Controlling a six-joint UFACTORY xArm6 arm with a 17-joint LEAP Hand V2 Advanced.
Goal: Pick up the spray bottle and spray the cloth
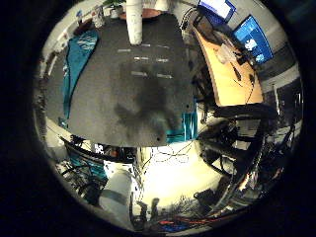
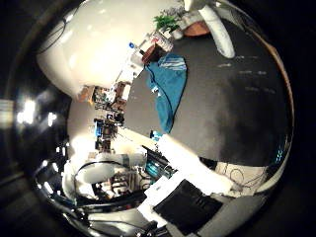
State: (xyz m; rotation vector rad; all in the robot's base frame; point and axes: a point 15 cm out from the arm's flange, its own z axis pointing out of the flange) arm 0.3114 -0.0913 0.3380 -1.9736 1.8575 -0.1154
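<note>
Robot hand high above desk, palm facing down; white fingers straight, spread, holding nothing. Desk top dark grey, matte, flat. Teal cloth rumpled along desk edge, well apart from robot hand. Clutter, potted plant past cloth. Spray bottle: cannot tell where.

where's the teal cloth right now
The teal cloth lies flat on the dark table, along one edge, near the corner with the small bottles and a green plant. The hand is well above the table, not touching it.
</note>
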